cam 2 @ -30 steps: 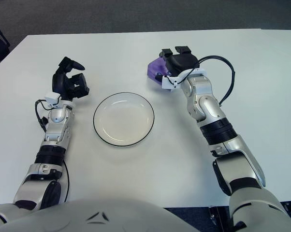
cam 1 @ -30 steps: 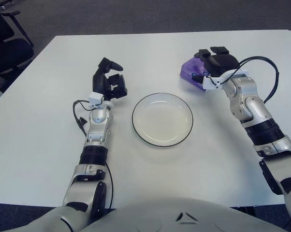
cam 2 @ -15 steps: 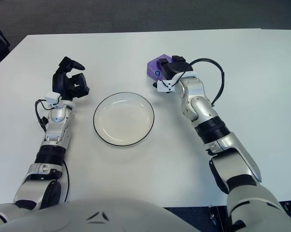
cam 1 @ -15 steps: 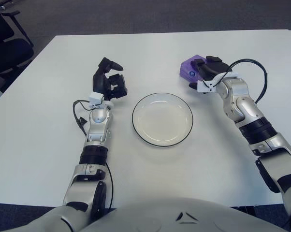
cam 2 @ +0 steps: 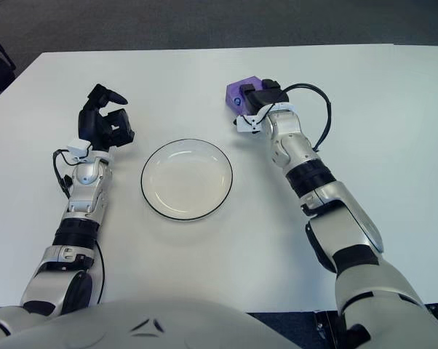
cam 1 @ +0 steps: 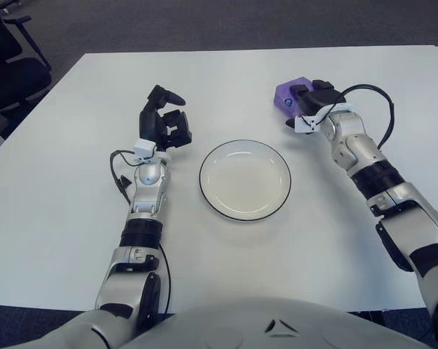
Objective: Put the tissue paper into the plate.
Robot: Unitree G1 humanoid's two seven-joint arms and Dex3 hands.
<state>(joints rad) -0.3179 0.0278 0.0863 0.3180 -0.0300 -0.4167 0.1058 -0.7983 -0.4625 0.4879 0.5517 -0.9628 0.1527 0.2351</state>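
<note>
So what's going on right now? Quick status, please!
Right hand fingers closed on purple tissue pack, beyond the plate. Plate holds nothing. Left hand idle left of plate, fingers curled. Path looks clear.

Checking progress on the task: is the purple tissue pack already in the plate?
No, the plate holds nothing; the tissue pack is beyond it, at the right hand.

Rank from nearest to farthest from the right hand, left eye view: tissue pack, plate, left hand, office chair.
1. Purple tissue pack: right at the right hand, fingers closed on it.
2. Plate: mid-table, toward the robot and to the left of that hand.
3. Left hand: left of the plate, idle.
4. Office chair: off the table, far left corner.
</note>
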